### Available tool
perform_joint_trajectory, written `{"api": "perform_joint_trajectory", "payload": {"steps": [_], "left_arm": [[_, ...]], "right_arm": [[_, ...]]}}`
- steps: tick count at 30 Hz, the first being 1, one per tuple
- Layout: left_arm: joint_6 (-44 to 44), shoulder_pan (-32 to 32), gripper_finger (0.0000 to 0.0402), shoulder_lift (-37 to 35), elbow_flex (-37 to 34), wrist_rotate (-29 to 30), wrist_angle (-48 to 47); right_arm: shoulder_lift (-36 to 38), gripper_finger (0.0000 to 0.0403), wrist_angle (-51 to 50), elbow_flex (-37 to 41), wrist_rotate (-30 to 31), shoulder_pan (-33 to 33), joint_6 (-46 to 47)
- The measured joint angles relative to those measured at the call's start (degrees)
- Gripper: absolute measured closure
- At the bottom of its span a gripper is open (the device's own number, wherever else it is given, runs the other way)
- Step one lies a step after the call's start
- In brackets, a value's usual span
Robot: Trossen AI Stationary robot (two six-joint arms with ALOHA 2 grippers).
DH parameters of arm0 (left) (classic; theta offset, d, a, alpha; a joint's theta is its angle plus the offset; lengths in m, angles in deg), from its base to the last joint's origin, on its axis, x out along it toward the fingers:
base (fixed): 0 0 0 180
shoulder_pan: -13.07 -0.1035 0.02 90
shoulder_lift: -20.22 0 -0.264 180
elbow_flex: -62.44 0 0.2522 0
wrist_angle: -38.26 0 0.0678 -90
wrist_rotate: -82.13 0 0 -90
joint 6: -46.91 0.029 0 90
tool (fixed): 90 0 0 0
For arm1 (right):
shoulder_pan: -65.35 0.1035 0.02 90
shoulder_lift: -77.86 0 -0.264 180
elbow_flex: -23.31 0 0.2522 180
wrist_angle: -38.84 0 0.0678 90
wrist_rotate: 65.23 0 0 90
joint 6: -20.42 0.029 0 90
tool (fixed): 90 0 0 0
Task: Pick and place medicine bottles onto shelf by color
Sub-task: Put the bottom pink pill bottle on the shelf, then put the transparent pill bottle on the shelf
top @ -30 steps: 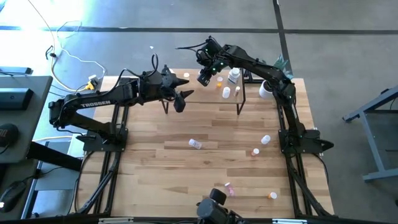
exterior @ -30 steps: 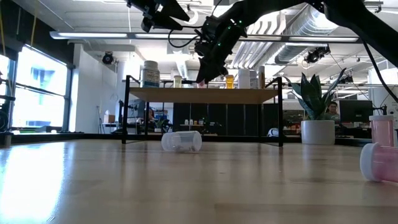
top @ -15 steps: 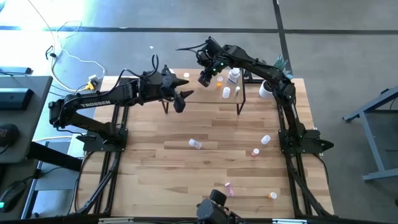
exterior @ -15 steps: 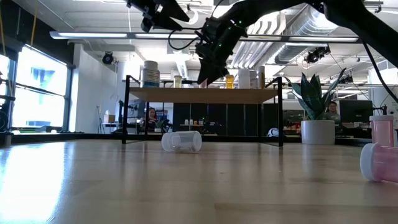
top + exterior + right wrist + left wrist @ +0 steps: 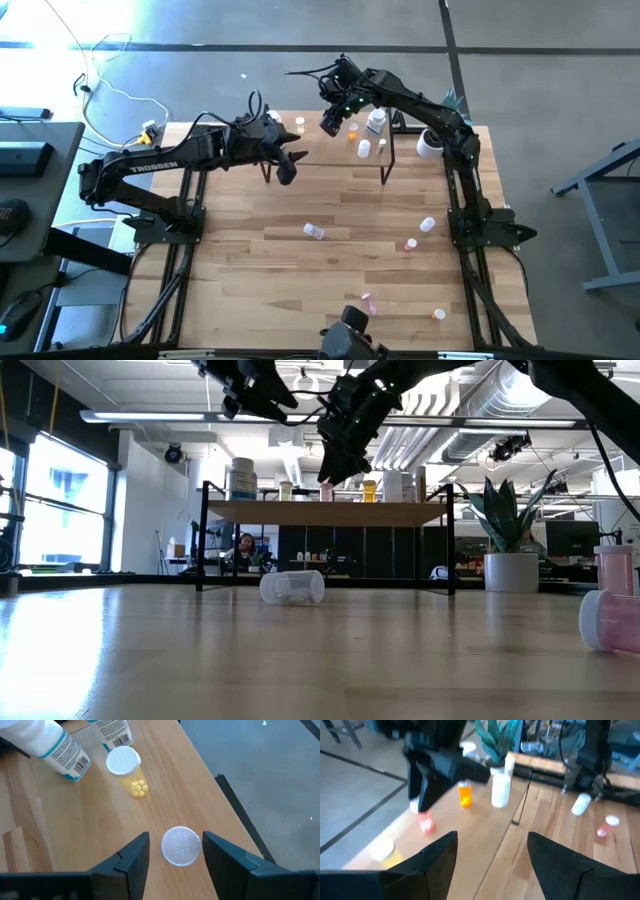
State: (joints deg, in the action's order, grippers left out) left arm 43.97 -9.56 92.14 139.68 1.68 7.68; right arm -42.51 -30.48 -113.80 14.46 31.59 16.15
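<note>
Setting: robotics lab or test floor in an open-plan, industrial-style office.
Evidence:
- two dark six-joint robot arms point(image 5: 180, 160) bolted on black frames to a pale butcher-block wooden table point(image 5: 250, 260);
- grey polished concrete floor point(image 5: 560, 70) with loose white cables point(image 5: 100, 90);
- exposed silver ventilation ducts point(image 5: 470, 410) and strip lights on an open ceiling;
- tall windows point(image 5: 65, 505);
- potted green snake plant in a white pot point(image 5: 508, 545);
- seated person point(image 5: 243, 547) at distant desks.
</note>
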Motion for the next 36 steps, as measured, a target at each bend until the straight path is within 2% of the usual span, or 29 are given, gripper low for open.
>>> {"api": "perform_joint_trajectory", "payload": {"steps": [16, 26, 36], "left_arm": [[-0.1, 5.0, 0.0172, 0.0, 0.0, 0.0, -11.3], [-4.6, 9.5, 0.0172, 0.0, -0.3, 0.4, -19.6], [-11.8, 16.0, 0.0172, -0.5, -9.6, 1.2, -20.3]], "right_arm": [[5.7, 0.0229, -2.2, 0.0, -0.7, 1.2, 4.4], [9.4, 0.0229, -6.0, 0.0, -0.7, 6.0, 4.5], [9.6, 0.0229, -8.7, 0.0, -0.7, 12.5, 8.6]]}}
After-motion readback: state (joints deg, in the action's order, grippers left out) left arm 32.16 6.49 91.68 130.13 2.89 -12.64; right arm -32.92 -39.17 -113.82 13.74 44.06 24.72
